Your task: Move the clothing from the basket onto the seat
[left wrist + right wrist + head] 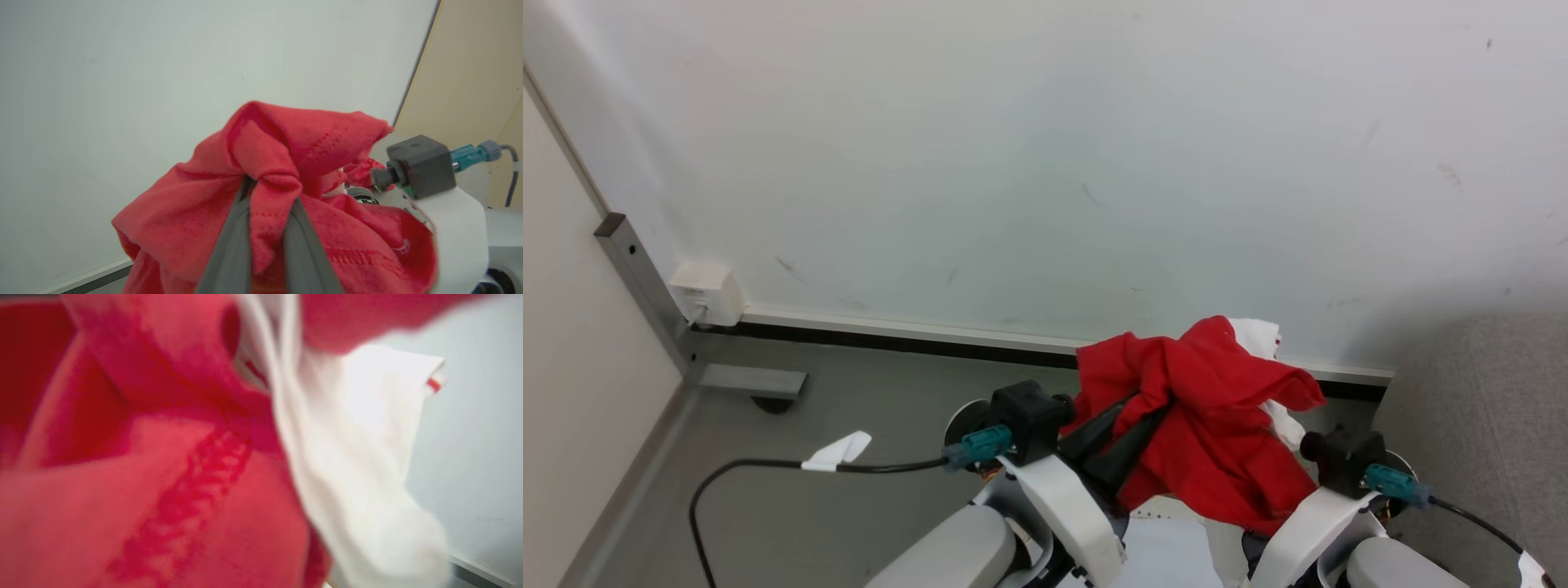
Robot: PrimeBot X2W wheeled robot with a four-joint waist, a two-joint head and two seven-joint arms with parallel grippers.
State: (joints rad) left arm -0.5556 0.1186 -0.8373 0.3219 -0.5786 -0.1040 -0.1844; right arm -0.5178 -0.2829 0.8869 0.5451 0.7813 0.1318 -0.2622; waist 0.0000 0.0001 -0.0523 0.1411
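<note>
Head view: a pale wall (1045, 163) takes up most of the picture, with a grey floor (849, 506) below it. The rounded corner of the grey sofa (1486, 408) stands at the right edge.

The red clothing (1217, 425) hangs bunched in the air between the two arms, in front of the wall's skirting. It is to the left of the sofa and does not touch it. A white part of the cloth (1258, 335) sticks out at the top right of the bundle.

The left gripper (1127, 425) reaches up into the left side of the bundle. In the left wrist view its two grey fingers (229, 245) are drawn together on a fold of red cloth, which puffs out above their tips.

The right forearm (1307, 523) rises under the right side of the bundle, and the cloth drapes over its gripper. The right gripper is closed. Its wrist view is a close blur of red and white cloth, so whether any fabric is caught between the fingers cannot be told.

A black cable (768, 465) loops over the floor to the left arm, with a small white tag (837, 452) on it.
</note>
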